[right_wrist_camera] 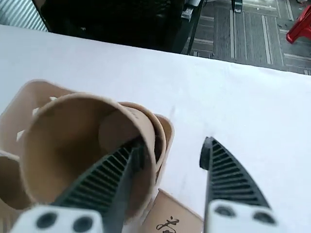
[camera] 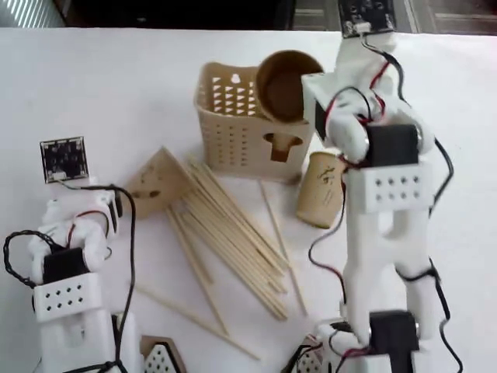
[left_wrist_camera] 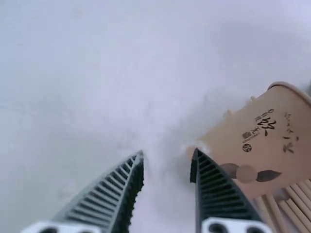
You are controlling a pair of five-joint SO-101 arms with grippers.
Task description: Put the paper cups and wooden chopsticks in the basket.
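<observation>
Over the far corner of the basket (camera: 233,132), the right end effector (right_wrist_camera: 173,145) stands spread. One finger lies at the mouth of the tilted cup (right_wrist_camera: 73,145), though whether it is inside the rim is hard to tell. The other finger is clear of the cup, out over the bare surface (right_wrist_camera: 252,97). Nothing is pinched. The cup looks nested in another cup in the basket, so a finger catching the lip on the way out could drag it back out or tip it over the side. The basket seems light and could shift with it.

Near the surface on the other side, the left end effector (left_wrist_camera: 167,160) is also spread and holds nothing. One finger is just beside the base of the left cup (left_wrist_camera: 262,141), which lies on its side. Its tapered wall would probably roll or slip away from a closing pinch, or get nudged into the chopsticks (camera: 233,229).

The tilted cup's long axis leans, base down in the basket and mouth up toward the right arm. The left cup's axis lies flat, with its base toward the left end effector and its mouth away. Another cup (camera: 321,189) lies just beside the basket, its axis running roughly far to near. The chopsticks lie fanned out, running diagonally from beside the basket toward the near edge, with a few strays apart from the rest.
</observation>
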